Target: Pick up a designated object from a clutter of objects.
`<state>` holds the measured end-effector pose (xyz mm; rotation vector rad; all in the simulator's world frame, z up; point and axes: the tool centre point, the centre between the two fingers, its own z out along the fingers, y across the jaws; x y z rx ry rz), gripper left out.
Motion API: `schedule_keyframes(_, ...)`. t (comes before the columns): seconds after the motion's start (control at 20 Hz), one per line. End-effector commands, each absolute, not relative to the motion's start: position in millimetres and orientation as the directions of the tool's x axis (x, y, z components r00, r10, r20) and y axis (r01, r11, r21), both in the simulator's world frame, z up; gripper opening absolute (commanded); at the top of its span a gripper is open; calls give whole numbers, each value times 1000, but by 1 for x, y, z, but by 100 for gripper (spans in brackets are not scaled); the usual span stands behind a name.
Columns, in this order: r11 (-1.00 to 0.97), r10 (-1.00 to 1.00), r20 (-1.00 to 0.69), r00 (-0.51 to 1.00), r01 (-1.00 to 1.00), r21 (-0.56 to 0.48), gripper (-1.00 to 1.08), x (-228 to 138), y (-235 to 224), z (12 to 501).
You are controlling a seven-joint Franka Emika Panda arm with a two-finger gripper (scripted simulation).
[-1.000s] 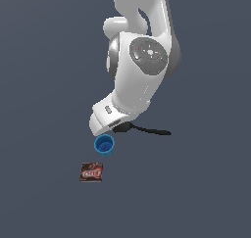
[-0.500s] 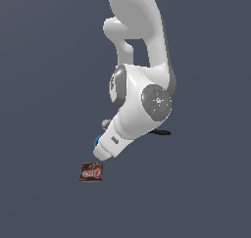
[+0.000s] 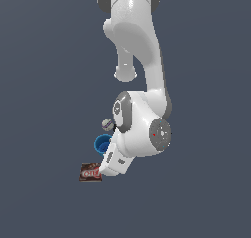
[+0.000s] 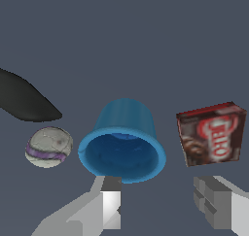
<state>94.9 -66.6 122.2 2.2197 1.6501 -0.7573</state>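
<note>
The blue cup (image 4: 124, 143) stands upright and fills the middle of the wrist view, mouth toward the camera. My gripper (image 4: 161, 201) is open above it with nothing between its fingers. One finger (image 4: 111, 201) sits close to the cup's rim, the other (image 4: 212, 201) lies nearer the packet, and the cup is off to one side of the gap. In the exterior view the cup (image 3: 101, 144) peeks out on the exterior view's left of the arm's white hand (image 3: 113, 162), which hides the fingertips.
A whitish ball with a purple band (image 4: 48, 146) (image 3: 107, 125) lies beside the cup. A brown-red packet (image 4: 211, 133) (image 3: 90, 172) lies flat on the other side. A black tool (image 4: 24, 101) shows beyond the ball; the arm hides it in the exterior view.
The arm has folded lower and its hand has swung down over the cup toward the packet. The black tool, seen earlier beside the arm, is now covered.
</note>
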Motion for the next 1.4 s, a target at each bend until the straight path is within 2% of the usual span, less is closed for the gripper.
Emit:
schedule_keyframes(0.0,-261,805,-575,147,958,-121,28,98,-70,112)
schedule_keyframes(0.45,-167,798,-602,19,968,-190,28,104,-77,92)
schedule_keyframes(1.25,-160,798,-603,10,968,-195,28,96,-95,68)
schedule_keyframes(1.3,-160,798,-603,10,968,-195,-100,96,-95,68)
schedule_keyframes(1.35,-160,798,-603,10,968,-195,-100,96,-95,68)
